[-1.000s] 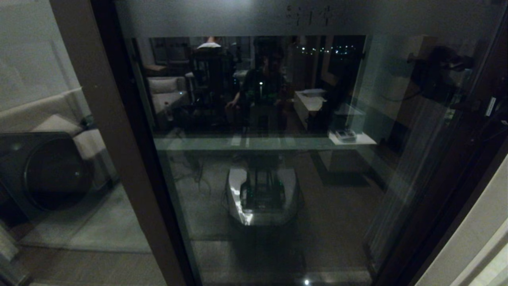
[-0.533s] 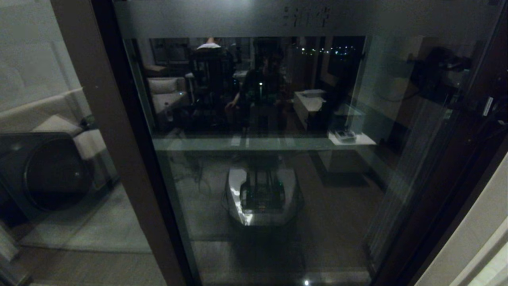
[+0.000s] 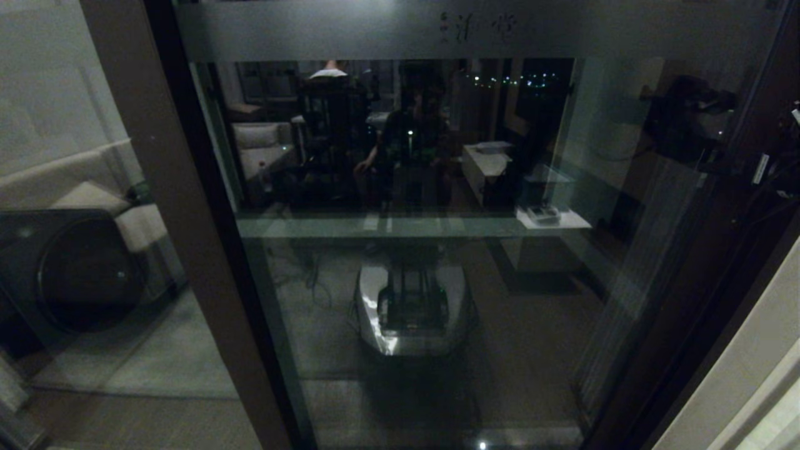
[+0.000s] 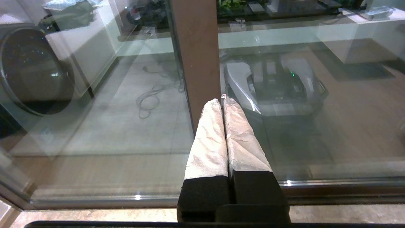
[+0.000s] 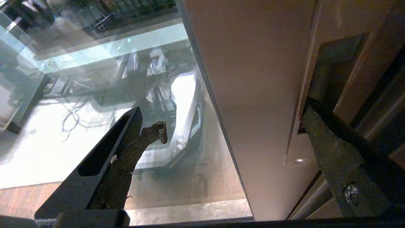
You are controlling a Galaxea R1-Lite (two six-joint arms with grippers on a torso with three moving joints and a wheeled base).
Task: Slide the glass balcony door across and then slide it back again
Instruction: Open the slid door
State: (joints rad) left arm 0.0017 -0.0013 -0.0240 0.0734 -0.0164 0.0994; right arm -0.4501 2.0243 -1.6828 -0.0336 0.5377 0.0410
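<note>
At right edge of head view, right gripper (image 5: 227, 126) spread wide across door (image 3: 437, 250) stile (image 5: 259, 95); one finger (image 5: 332, 148) sits in handle slot (image 5: 329, 72). Door fills view; etched band and right arm have crept left since a second ago, so slide looks underway, early. Left gripper (image 4: 222, 100) pressed together, parked low before plain brown stile (image 4: 197, 47), holding nothing. No containers seen.
</note>
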